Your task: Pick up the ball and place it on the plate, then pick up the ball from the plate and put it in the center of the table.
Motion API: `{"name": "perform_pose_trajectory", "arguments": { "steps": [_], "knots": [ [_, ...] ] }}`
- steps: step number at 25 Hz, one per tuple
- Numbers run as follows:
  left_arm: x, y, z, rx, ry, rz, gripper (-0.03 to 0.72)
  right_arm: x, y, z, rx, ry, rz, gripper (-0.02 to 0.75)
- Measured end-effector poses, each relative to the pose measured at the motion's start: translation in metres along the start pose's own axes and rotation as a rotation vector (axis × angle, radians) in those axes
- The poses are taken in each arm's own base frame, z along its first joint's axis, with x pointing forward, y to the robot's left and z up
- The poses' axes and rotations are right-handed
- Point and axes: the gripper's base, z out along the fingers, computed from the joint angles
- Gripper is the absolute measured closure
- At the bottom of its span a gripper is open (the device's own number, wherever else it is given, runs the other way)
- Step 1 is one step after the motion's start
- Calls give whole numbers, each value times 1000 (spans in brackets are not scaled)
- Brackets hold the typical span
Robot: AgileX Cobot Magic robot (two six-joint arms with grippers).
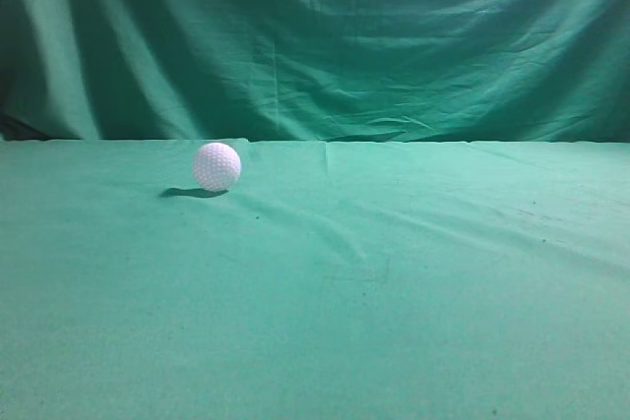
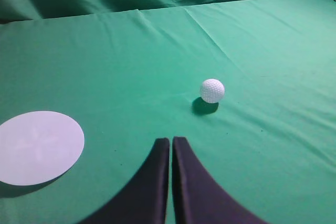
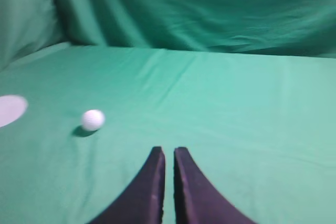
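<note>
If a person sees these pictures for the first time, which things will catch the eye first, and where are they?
The white dimpled ball stands out first, alone on the green cloth, left of the middle in the exterior view. Next comes the flat white plate, lying to the left of the ball and apart from it in the left wrist view. The dark left gripper and right gripper point toward the table, both shut and empty.
</note>
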Motion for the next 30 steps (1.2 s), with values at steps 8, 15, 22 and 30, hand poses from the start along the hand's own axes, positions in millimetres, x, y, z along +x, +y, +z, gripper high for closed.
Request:
{"name": "perform_pose_trajectory", "arguments": {
  "steps": [8,15,22,30],
  "knots": [
    [0,0,0,0,0,0,688,54,-18,-2,270,-28,48,685],
    [0,0,0,0,1,-1,688,65,-23,-3,357,41,30,685],
    [0,0,0,0,1,-1,688,69,-23,-3,356,98,-5,685],
    [0,0,0,0,1,-1,688,70,-23,-3,356,101,-9,685]
  ]
}}
